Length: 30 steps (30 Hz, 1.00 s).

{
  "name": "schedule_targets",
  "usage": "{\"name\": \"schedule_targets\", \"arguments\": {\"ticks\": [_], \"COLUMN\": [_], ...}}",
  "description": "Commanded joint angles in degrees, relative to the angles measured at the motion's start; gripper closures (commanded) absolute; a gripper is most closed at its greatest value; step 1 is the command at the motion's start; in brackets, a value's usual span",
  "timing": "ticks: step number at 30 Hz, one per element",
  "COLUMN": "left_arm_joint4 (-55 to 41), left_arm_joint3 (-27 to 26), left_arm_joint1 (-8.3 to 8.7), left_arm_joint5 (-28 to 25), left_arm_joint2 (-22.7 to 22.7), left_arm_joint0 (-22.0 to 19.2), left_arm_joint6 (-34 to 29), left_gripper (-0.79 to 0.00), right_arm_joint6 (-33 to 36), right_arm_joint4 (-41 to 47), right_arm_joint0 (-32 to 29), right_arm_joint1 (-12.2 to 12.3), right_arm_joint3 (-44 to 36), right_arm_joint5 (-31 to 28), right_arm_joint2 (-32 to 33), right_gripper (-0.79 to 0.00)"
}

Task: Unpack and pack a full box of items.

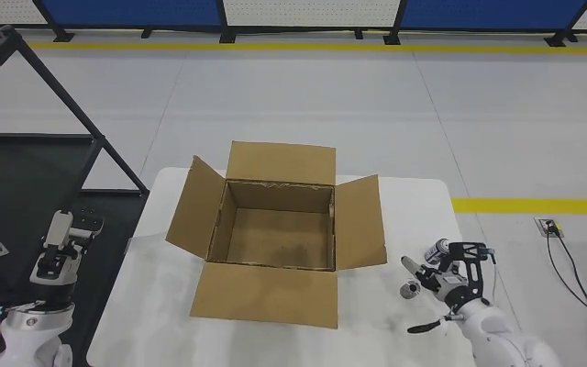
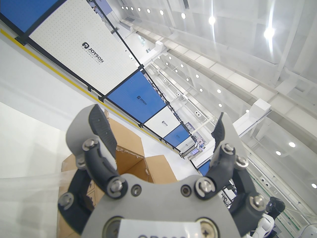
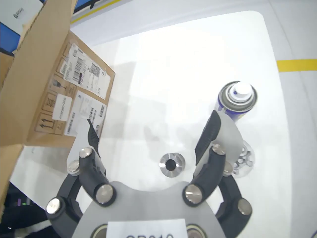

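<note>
Box: cardboard box (image 1: 266,295), flaps open, middle of worktop (image 1: 404,206).
Right tool (image 3: 152,122): spread, beside box; upright spray can (image 3: 237,97) and metal cylinder (image 3: 172,164) near it.
Left tool (image 2: 158,115): spread, tilted upward.

You can see just the top of the spray can (image 3: 237,95); a finger (image 3: 210,130) of the right gripper (image 3: 152,118) hides its lower part. The same finger covers half of a shiny metal thing (image 3: 245,159), too hidden to name. The box (image 3: 49,75) runs off the right wrist view's edge
</note>
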Motion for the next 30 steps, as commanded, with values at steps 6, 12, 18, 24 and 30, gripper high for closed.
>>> {"name": "schedule_targets", "arguments": {"ticks": [6,12,18,24,30], "left_arm_joint4": [0.0,0.0,0.0,0.0,0.0], "left_arm_joint3": [0.0,0.0,0.0,0.0,0.0], "left_arm_joint1": [0.00,0.00,0.00,0.00,0.00], "left_arm_joint5": [0.0,0.0,0.0,0.0,0.0], "left_arm_joint2": [0.0,0.0,0.0,0.0,0.0], "left_arm_joint0": [0.0,0.0,0.0,0.0,0.0], "left_arm_joint6": [0.0,0.0,0.0,0.0,0.0], "left_gripper": [-0.785,-0.785,-0.785,-0.785,-0.785], "right_arm_joint6": [-0.7,0.6,3.2,4.5,5.1], "right_arm_joint4": [-12.1,-17.6,-18.6,-18.2,-17.7], "right_arm_joint0": [-5.3,-5.4,-2.3,1.0,2.5], "right_arm_joint1": [1.2,1.8,1.9,2.0,2.1], "right_arm_joint3": [-1.7,0.2,3.9,7.9,9.9], "right_arm_joint5": [-9.3,-12.0,-11.8,-10.2,-9.2], "right_arm_joint2": [0.7,-0.9,-3.7,-5.5,-6.1], "right_gripper": [-0.785,-0.785,-0.785,-0.711,-0.502]}}
